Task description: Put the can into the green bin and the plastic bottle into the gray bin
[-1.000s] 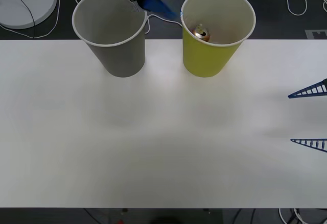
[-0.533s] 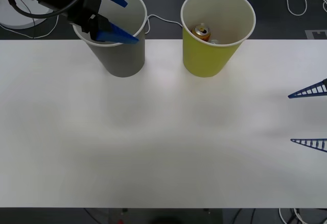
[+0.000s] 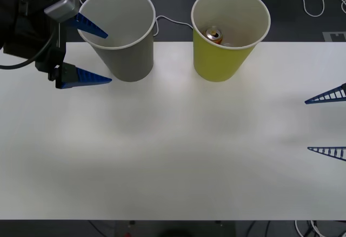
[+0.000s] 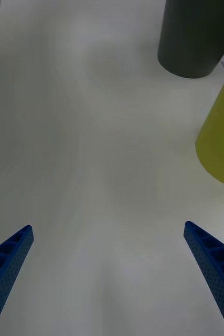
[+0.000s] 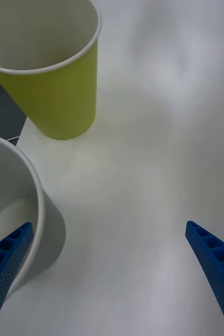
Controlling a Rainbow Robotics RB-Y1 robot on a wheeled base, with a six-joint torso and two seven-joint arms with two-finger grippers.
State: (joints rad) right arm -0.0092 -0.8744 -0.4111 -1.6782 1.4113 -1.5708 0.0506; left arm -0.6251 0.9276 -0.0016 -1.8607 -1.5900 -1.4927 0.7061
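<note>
Now, right hand (image 3: pixel 307 126): fingers spread, holding nothing, parked at the near right edge of the desk (image 3: pixel 173 156), well apart from both bins.
Left hand (image 3: pixel 108 56): released and holding nothing, hovering just beside the gray bin on its left side, one finger level with the rim and the other lower by the wall.
Gray bin (image 3: pixel 135 64): upright at the far edge; whether the plastic bottle is inside cannot be told.
Green bin (image 3: pixel 219 64): upright, near the gray one but not touching it.
Can (image 3: pixel 213 34): lies inside the green bin, top looking gold-orange, well apart from either hand.
Handling: probably light, thin-walled, smooth, easily dented; best gripped gently around its middle.
</note>
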